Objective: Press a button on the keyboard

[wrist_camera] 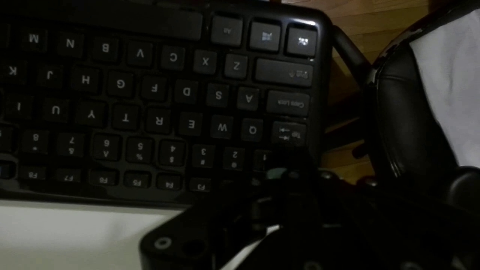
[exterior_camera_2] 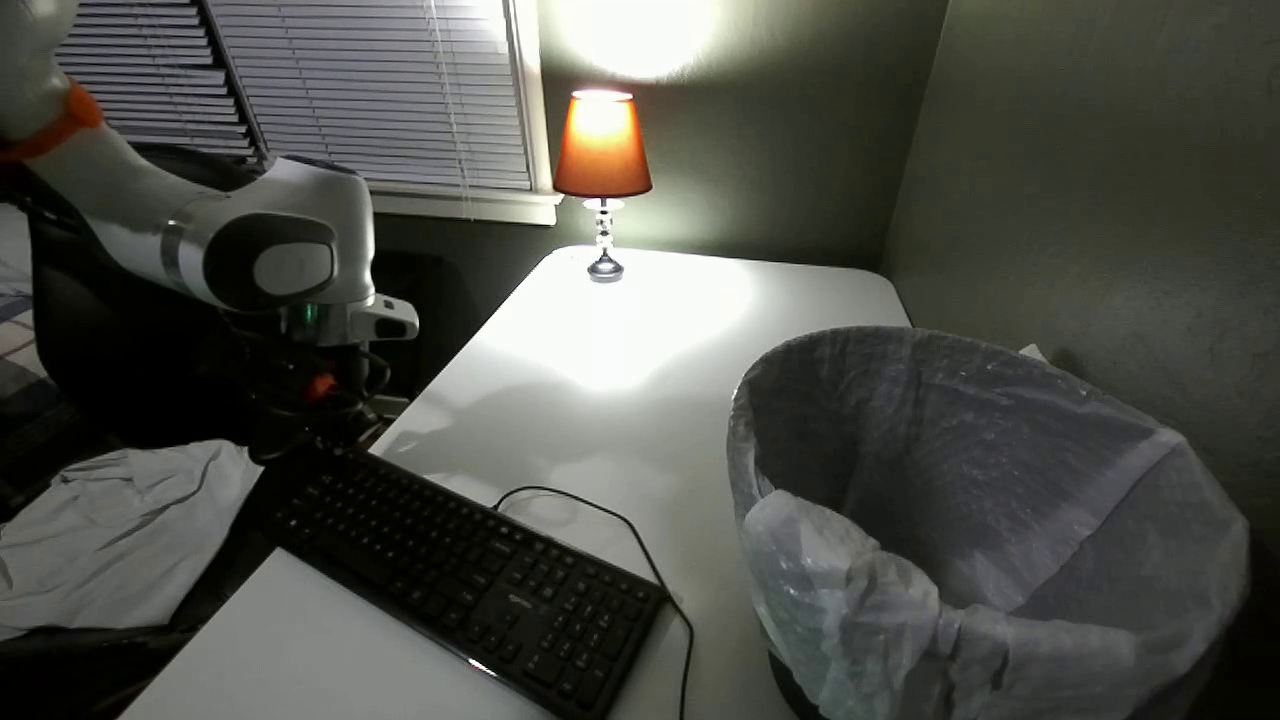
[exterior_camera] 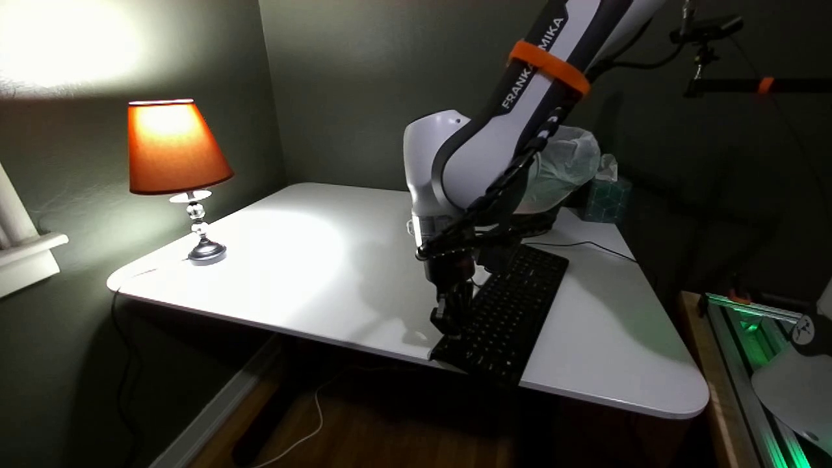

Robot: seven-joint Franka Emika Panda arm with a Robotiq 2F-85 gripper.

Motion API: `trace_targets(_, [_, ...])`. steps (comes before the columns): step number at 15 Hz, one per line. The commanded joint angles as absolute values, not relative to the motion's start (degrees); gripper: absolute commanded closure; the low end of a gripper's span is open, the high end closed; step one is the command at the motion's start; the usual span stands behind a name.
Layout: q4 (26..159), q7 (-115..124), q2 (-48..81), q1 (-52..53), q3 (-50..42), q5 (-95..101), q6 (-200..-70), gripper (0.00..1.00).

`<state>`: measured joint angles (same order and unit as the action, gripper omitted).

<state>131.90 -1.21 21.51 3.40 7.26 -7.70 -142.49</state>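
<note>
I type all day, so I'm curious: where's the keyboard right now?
In an exterior view, the keyboard lies right of centre on the white table, one end at the near edge, with the pincer by that end.

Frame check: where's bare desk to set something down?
Widest: white desk between table lamp and computer keyboard. Also bare: the patch beyond the keyboard's space bar, to the rounded corner. Crowded: the keyboard end at the claw; around the cable and lined trash bin.

Home interior.
Indicated, in an exterior view, by slatted window blinds (exterior_camera_2: 370, 100) at upper left, a shaded lamp (exterior_camera_2: 603, 160) at upper centre and a white desk (exterior_camera_2: 600, 430) beneath it.
</note>
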Motion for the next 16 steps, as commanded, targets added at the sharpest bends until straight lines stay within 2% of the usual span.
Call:
trace_targets(1, [130.92,-1.38,23.26,3.62,7.72,-8.84,-143.87,1.0])
trace_targets(16, [131.1,-0.58,22.77,4.03,7.58,-8.22,-143.81,1.0])
